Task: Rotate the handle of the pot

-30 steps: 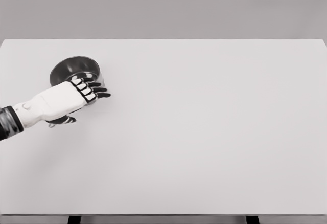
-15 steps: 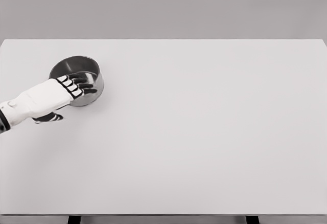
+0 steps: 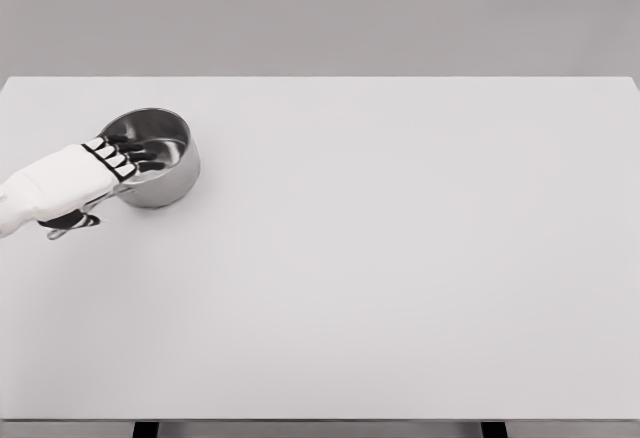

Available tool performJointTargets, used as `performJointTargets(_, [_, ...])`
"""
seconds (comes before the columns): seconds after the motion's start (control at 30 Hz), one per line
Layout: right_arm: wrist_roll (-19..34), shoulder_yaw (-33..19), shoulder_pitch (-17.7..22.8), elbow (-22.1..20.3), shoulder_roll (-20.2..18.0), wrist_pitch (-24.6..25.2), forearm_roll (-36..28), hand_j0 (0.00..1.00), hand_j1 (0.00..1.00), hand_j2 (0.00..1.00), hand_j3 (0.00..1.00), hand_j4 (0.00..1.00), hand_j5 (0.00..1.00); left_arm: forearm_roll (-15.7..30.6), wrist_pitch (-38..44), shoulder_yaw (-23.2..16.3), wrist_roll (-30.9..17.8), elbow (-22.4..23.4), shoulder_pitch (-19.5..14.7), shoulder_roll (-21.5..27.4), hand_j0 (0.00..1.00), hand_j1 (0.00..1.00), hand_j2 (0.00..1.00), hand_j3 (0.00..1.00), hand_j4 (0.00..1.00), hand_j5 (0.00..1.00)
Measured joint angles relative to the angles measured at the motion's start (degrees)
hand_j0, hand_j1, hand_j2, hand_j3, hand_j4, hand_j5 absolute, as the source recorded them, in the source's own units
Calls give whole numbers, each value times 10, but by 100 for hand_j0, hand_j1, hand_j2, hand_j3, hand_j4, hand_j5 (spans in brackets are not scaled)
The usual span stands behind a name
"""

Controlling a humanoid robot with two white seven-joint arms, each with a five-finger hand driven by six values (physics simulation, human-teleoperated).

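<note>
Left robot hand (image 3: 88,173) — white, dark fingers (image 3: 140,153) extended loosely over round shiny steel pot (image 3: 165,173), gripping nothing — white tabletop (image 3: 400,258); no legible markings.

left hand (image 3: 85,180) partly hides pot (image 3: 160,158) handle; forearm cut off at left edge.

Left hand (image 3: 85,180) farther left, over pot (image 3: 155,163).

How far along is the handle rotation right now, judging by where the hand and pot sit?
Done: the left hand has reached the pot at the table's far left. In hand: its fingers extend over the near rim, spread, gripping nothing visible. Left: the handle partly shows under the hand, pointing to the lower left. The right arm is out of view.
</note>
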Motion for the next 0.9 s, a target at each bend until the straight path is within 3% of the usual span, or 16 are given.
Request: performJointTargets(0.9, [0,0,0,0,0,0,0,100,100,100,100,100,100,-1,0,10,0,64,-32,23,100,100,100,100,100,100])
